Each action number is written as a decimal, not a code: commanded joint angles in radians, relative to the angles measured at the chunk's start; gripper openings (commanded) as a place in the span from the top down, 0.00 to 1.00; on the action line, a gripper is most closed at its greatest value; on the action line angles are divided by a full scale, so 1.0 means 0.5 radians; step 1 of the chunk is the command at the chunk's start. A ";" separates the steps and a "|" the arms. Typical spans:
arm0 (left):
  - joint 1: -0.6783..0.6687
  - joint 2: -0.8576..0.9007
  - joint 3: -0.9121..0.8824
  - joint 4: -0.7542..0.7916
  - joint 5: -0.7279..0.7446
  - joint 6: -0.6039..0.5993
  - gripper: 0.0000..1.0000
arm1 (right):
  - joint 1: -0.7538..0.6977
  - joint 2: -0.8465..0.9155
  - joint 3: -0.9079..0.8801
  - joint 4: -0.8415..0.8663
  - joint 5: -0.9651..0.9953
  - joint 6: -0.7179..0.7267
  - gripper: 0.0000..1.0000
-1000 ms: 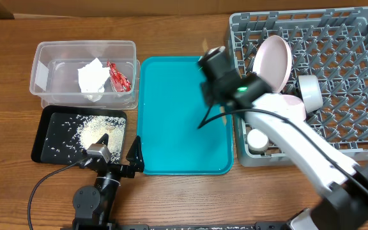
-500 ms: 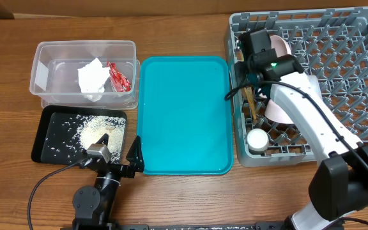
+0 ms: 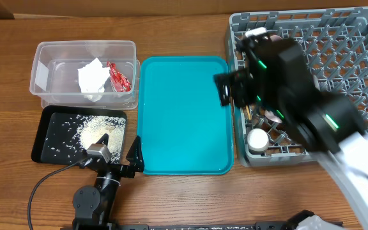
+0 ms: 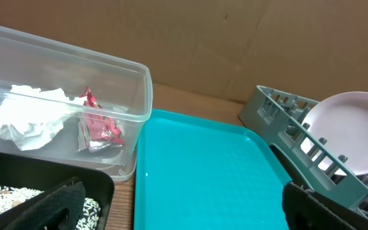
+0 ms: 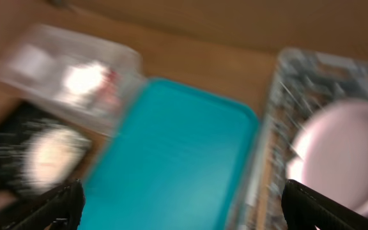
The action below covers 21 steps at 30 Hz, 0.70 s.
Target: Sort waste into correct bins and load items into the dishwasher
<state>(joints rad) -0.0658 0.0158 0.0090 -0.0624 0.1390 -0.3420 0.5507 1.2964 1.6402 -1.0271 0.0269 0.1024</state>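
Note:
The clear tub [image 3: 85, 73] holds the crumpled white napkin [image 3: 92, 78] and the red foil wrapper [image 3: 119, 76]. Rice grains [image 3: 85, 133] lie in the black tray [image 3: 46, 150]. The grey dish rack [image 3: 356, 70] carries a white cup [image 3: 257, 139] and a pale pink bowl [image 4: 353, 131] on edge. My right gripper [image 3: 229, 89], blurred, hangs open and empty over the teal tray's right edge beside the rack; its arm hides most of the rack's left side. My left gripper [image 3: 121, 150] rests open and empty at the front, between the black tray and the teal tray. A wooden chopstick shows in part at the rack's left side.
The bare teal tray [image 3: 181, 118] lies between the bins and the rack. The right arm's bulk [image 3: 312, 108] looms over the rack. A cable [image 3: 43, 182] trails from the left arm across the front of the wooden table.
My right gripper carried a thin stick from over the teal tray to the rack's left side, opened, and now has risen empty toward the tray's edge. The left arm has stayed still.

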 commanded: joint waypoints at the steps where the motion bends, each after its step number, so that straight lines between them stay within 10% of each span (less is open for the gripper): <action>1: -0.018 -0.019 -0.008 -0.002 0.015 -0.019 0.00 | 0.097 -0.171 0.023 -0.035 -0.270 0.012 0.00; 21: -0.018 -0.019 -0.008 -0.002 0.015 -0.019 0.00 | -0.191 -1.056 -0.188 -0.226 0.259 -0.049 0.00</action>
<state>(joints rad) -0.0658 0.0158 0.0090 -0.0624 0.1390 -0.3420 0.5228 0.8051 1.6173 -1.1778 0.0986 0.0971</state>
